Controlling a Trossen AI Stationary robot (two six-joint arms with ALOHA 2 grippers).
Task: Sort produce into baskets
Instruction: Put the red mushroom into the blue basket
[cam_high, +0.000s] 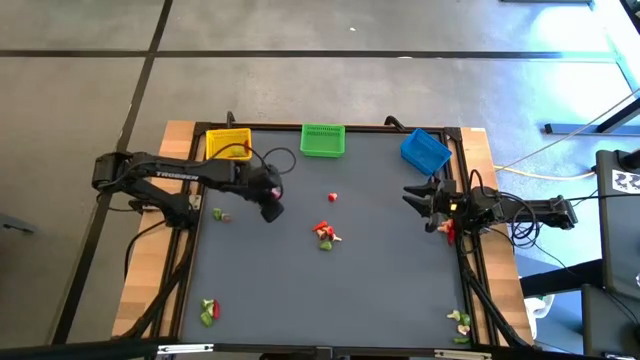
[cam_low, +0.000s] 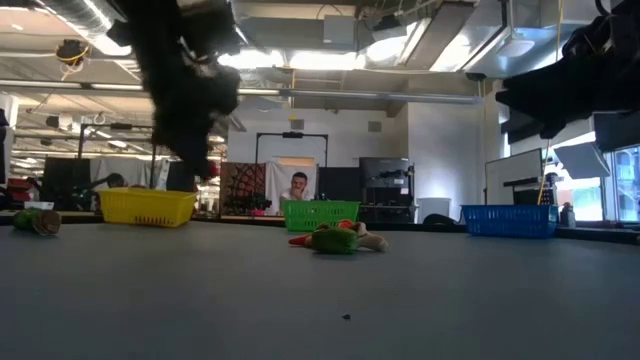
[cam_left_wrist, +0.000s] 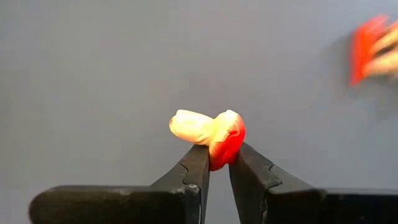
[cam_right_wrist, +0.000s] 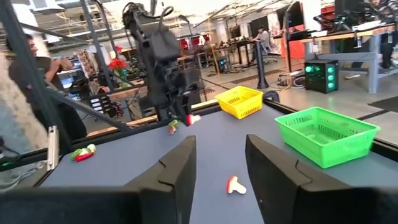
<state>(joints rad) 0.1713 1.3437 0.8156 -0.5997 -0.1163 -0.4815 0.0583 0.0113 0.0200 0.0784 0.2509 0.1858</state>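
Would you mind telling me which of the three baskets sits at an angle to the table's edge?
The blue basket, at the far right corner, is turned askew; the yellow basket and green basket sit square.

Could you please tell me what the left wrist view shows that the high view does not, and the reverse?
Only the left wrist view shows the left gripper's fingers pinching a red and cream produce piece.

Only the high view shows the yellow basket, green basket and blue basket along the table's far edge, and the right gripper near the blue one.

Both show the left gripper over the grey table.
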